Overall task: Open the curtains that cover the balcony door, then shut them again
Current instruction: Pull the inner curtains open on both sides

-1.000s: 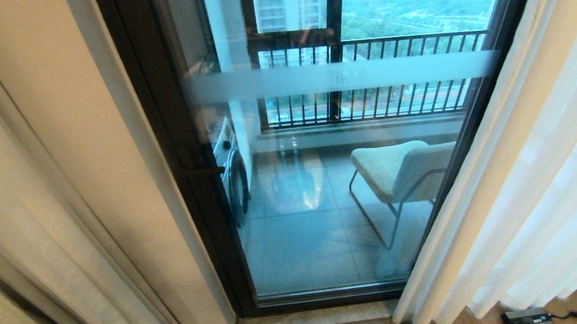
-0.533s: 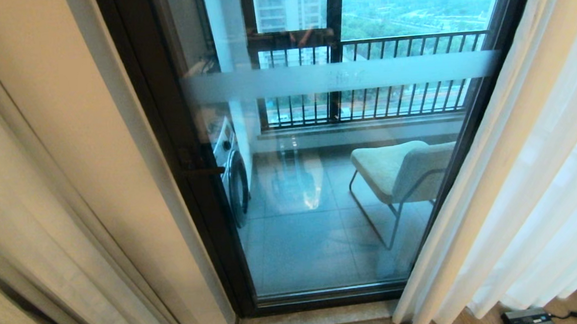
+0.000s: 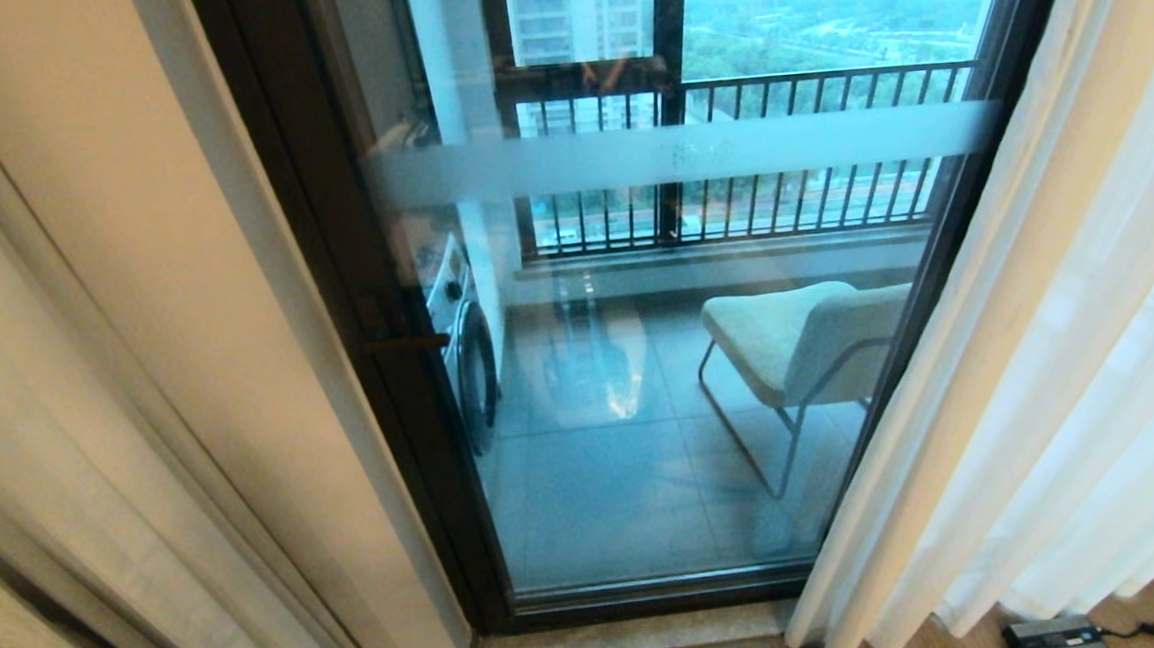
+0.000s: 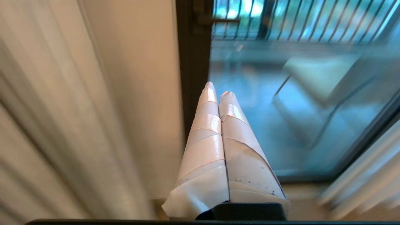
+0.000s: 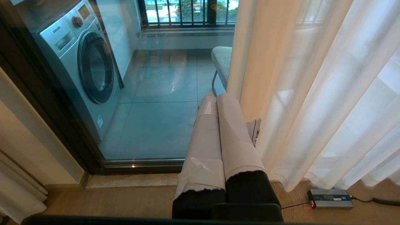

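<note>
Beyond the door (image 3: 661, 379) I see a chair (image 3: 798, 340) and washer (image 5: 84, 68); curtains (image 3: 1060, 355) hang parted either side. My left hand (image 4: 218, 90) and right hand (image 5: 215, 97) are pinched together, empty, short of the fabric.

Out on the balcony there's a silver front-loading washing machine with a round dark door (image 5: 82, 67) tucked along the side wall. Well apart from it sits a pale cushioned chair on thin metal legs (image 3: 799, 350), standing on grey glossy floor tiles (image 3: 597, 483). Behind the chair runs a black barred railing (image 3: 747, 153), with tower blocks and trees past it. Indoors, a small grey power brick with a red light (image 5: 330, 198) lies on the wooden floor (image 5: 125, 203), black cable trailing off.
</note>
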Controlling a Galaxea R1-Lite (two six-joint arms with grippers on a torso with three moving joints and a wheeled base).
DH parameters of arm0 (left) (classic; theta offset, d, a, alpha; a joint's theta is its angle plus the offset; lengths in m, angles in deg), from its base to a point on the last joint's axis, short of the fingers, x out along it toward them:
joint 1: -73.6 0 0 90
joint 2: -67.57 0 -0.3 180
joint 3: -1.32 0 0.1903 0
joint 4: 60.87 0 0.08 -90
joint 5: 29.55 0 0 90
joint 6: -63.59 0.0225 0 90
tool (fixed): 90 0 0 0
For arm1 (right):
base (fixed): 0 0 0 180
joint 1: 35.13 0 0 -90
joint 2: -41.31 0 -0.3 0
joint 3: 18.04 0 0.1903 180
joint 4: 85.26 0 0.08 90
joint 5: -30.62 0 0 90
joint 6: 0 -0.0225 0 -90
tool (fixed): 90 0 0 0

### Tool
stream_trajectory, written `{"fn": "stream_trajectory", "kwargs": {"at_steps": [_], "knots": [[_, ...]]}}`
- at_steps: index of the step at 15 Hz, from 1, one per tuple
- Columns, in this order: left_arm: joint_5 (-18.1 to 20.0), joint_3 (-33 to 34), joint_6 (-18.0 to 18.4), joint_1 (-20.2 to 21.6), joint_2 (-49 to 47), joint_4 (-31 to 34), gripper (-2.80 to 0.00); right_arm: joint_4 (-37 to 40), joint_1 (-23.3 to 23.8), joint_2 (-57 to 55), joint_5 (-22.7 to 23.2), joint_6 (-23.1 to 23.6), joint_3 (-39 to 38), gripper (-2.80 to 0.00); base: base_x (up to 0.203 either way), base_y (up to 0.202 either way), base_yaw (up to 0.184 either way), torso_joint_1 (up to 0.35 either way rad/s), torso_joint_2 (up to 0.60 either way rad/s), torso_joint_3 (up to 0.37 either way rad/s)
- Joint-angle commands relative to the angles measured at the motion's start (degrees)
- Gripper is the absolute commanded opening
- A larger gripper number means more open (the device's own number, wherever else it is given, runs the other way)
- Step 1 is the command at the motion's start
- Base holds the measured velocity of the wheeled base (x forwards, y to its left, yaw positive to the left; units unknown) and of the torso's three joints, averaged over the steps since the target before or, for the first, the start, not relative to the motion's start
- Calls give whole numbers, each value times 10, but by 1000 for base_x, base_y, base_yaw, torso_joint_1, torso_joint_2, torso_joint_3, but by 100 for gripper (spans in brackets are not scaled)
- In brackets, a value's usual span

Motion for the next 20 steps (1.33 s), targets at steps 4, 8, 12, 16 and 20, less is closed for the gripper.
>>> {"fn": "stream_trajectory", "kwargs": {"at_steps": [4,8,12,16,20], "knots": [[5,0,53,0,1,14,-280,0,0,0,0,0,0,-280,0,0,0,0,0,0],[5,0,53,0,1,13,-280,0,0,0,0,0,0,-280,0,0,0,0,0,0],[5,0,53,0,1,13,-280,0,0,0,0,1,0,-280,0,0,0,0,0,0],[5,0,53,0,1,13,-280,0,0,0,0,1,0,-280,0,0,0,0,0,0],[5,0,53,0,1,13,-280,0,0,0,0,1,0,-280,0,0,0,0,0,0]]}}
